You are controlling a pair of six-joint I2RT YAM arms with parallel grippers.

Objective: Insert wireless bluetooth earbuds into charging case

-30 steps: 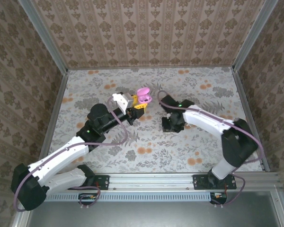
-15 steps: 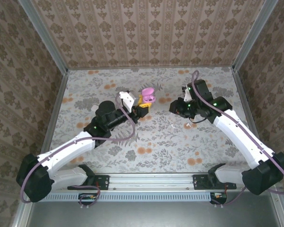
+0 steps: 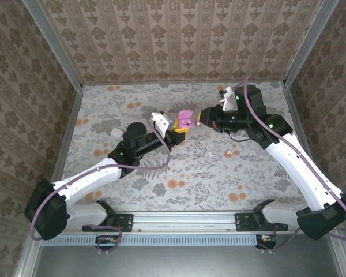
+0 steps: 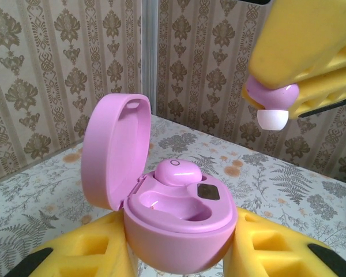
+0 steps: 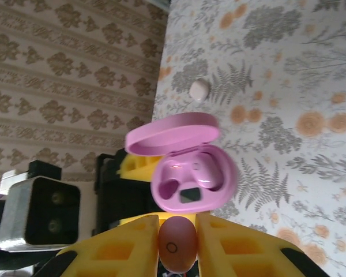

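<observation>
Pink charging case (image 4: 179,228), lid open: clamped between fingers of left gripper (image 3: 181,130), with seated earbud (image 4: 177,171) in one socket. Pink second earbud (image 5: 174,249): pinched between yellow fingers of right gripper (image 3: 204,119), just beside the case, not touching it.

Earbud (image 4: 177,171) lies in case (image 4: 181,242); second earbud (image 4: 271,104) above.

There is one pink charging case (image 4: 179,231), two pink earbuds (image 4: 176,171), a left pincer (image 3: 180,130), a right pincer (image 3: 202,119), and at least two small white bits (image 3: 228,152) on one desk (image 3: 104,107).
</observation>
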